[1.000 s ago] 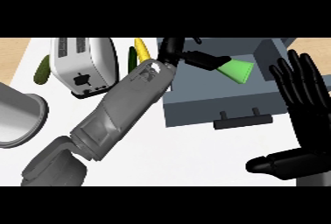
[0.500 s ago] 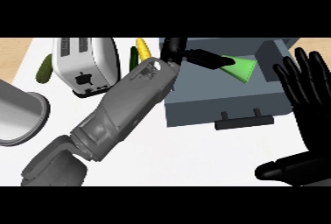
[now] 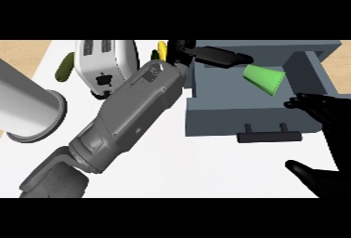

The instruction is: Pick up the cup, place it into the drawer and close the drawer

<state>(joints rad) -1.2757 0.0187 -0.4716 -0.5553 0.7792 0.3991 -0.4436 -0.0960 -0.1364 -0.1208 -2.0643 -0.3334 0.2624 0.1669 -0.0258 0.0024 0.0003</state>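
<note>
Released moments ago, the green cup (image 3: 266, 78) lies in the open drawer (image 3: 226, 114); left hand (image 3: 212, 55) withdraws, fingers straight and empty, while right hand (image 3: 329, 116) moves open toward the drawer's front.

Green conical plastic cup (image 3: 266, 78) lies in the open grey box-shaped drawer (image 3: 237, 116); white metal toaster (image 3: 104, 62) stands left of it, near the desk's (image 3: 205, 167) far edge.

This is a kitchen. A white two-slot toaster (image 3: 103, 62) stands on a pale counter (image 3: 205, 167) with a wooden strip at its far edge, beside a grey metal canister (image 3: 27, 109) and an open grey drawer (image 3: 233, 114).
</note>
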